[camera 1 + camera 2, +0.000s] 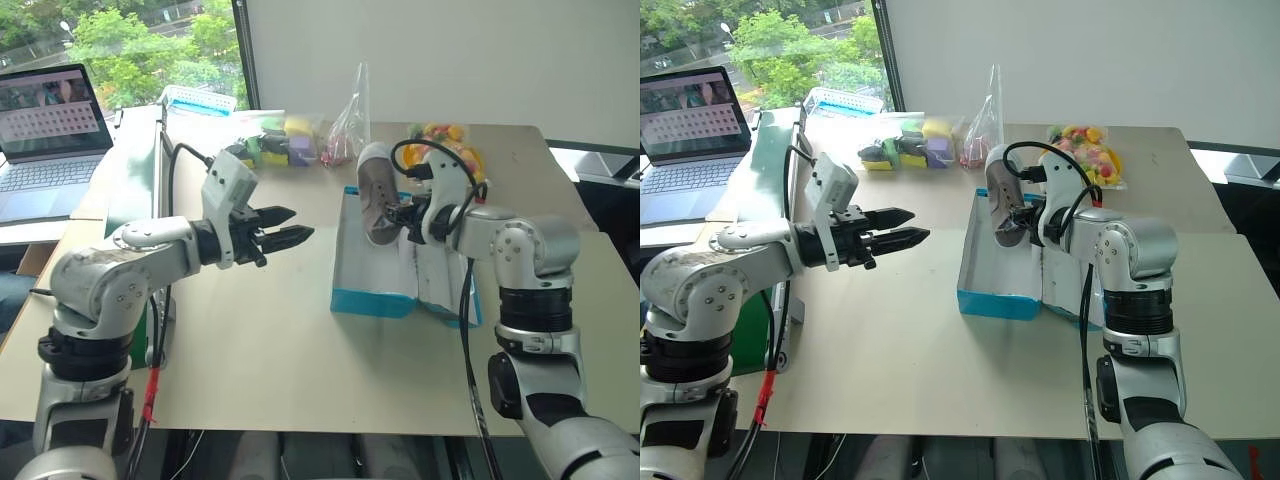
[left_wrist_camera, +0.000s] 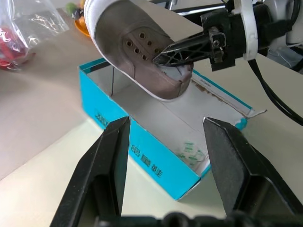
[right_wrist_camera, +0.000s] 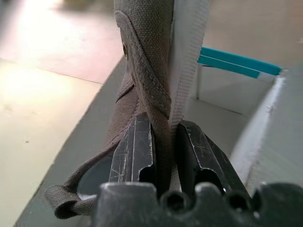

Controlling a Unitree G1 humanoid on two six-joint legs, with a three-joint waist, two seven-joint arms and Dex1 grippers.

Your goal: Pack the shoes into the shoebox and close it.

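Right gripper (image 3: pixel 161 142), jaws clamped on the heel edge of a grey-taupe sneaker (image 1: pixel 377 195) held tilted over the open turquoise shoebox (image 1: pixel 372 298) just below it; left gripper (image 1: pixel 290 228), empty with fingers (image 2: pixel 111 163) parted, hovering beside the box's left wall, apart from it.

The right end effector (image 1: pixel 408 215) covers part of the shoe (image 1: pixel 376 195). The robot's arm hides much of the shoebox (image 1: pixel 372 297) lid at 3 o'clock. The laptop (image 1: pixel 45 140) at 10 o'clock is cut off by the edge. Its screen is too small to read.
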